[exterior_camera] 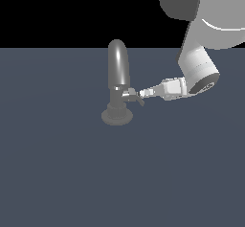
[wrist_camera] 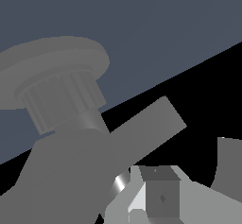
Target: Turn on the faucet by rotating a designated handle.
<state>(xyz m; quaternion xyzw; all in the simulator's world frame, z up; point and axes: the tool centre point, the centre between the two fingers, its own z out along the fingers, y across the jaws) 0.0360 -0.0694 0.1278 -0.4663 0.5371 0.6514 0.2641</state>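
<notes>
The grey faucet [exterior_camera: 118, 68] stands on its round ribbed base [exterior_camera: 117, 116], with its arched spout rising above. The handle [exterior_camera: 132, 96] sticks out sideways from the lower body toward the exterior view's right and ends in a thin lever tip. My gripper [exterior_camera: 142, 93] comes in from the exterior view's right. Its fingers are together and its tips are right at the handle's end. In the wrist view the faucet base [wrist_camera: 52, 60] and the handle's lever [wrist_camera: 151, 126] fill the frame, with my gripper [wrist_camera: 153, 183] just beside the lever. The jaws hold nothing.
The faucet stands on a flat dark blue-grey surface [exterior_camera: 62, 173]. My arm's large white links [exterior_camera: 198, 68] hang over the back right of the exterior view. Nothing else stands on the surface.
</notes>
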